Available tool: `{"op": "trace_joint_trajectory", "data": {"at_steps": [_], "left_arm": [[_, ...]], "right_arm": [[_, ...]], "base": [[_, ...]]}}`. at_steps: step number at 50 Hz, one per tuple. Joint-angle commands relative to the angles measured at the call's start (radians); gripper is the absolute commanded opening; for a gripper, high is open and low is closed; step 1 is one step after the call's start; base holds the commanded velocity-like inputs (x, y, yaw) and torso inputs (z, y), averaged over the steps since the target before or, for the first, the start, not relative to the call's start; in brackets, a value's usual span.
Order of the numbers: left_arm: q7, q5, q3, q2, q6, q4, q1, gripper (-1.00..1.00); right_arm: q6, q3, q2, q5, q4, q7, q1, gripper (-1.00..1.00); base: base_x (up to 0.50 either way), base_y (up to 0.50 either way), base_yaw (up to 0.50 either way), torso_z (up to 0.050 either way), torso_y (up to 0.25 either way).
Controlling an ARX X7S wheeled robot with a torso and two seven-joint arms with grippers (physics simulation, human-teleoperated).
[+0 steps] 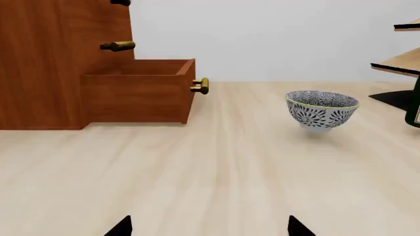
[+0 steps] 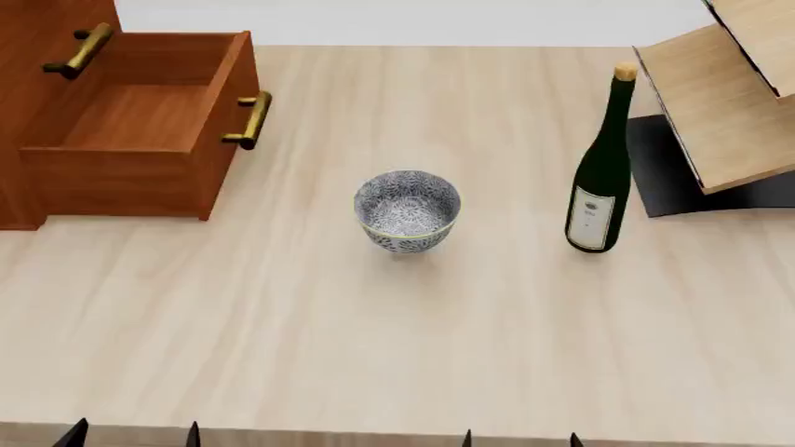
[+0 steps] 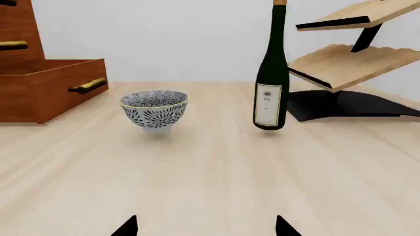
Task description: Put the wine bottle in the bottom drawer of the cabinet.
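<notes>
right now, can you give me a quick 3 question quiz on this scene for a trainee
1. True or false: the bottom drawer of the cabinet is pulled open.
2. What stands between the drawer and the wine bottle in the head view? A) a patterned bowl B) a mug C) a plate
3. Fill in: the wine bottle stands ____ on the table, next to the wooden rack.

Key
1. True; it is open and looks empty.
2. A, the bowl.
3. upright. Neither the left claw nor the right claw holds anything; both show open tips.
</notes>
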State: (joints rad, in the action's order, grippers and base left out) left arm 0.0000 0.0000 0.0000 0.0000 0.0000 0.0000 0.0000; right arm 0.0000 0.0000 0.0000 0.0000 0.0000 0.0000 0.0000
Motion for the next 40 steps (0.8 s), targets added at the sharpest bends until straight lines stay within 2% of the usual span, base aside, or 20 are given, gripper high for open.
{"op": "trace_joint_trajectory", "data": {"at_steps": [1, 13, 16, 40], "left_arm": [[-0.011, -0.01, 0.011, -0.01, 0.0, 0.0, 0.0, 1.0], [-0.079, 0.003, 0.062, -0.048, 0.011, 0.006, 0.003, 1.0], [-0.092, 0.004, 0.064, -0.056, 0.059, 0.009, 0.015, 1.0], [-0.14, 0.011, 0.118, -0.086, 0.044, 0.003, 0.014, 1.0]], "right_arm": [[0.0, -0.013, 0.009, 0.009, 0.0, 0.013, 0.0, 1.0], [0.034, -0.046, 0.039, 0.044, 0.009, 0.059, 0.013, 1.0], [0.025, -0.058, 0.045, 0.042, 0.009, 0.069, 0.012, 1.0], [-0.005, -0.097, 0.078, 0.06, 0.028, 0.119, 0.018, 1.0]], "base": [[0.0, 0.0, 0.0, 0.0, 0.0], [0.0, 0.0, 0.0, 0.0, 0.0], [0.0, 0.0, 0.0, 0.005, 0.0], [0.0, 0.0, 0.0, 0.05, 0.0]]}}
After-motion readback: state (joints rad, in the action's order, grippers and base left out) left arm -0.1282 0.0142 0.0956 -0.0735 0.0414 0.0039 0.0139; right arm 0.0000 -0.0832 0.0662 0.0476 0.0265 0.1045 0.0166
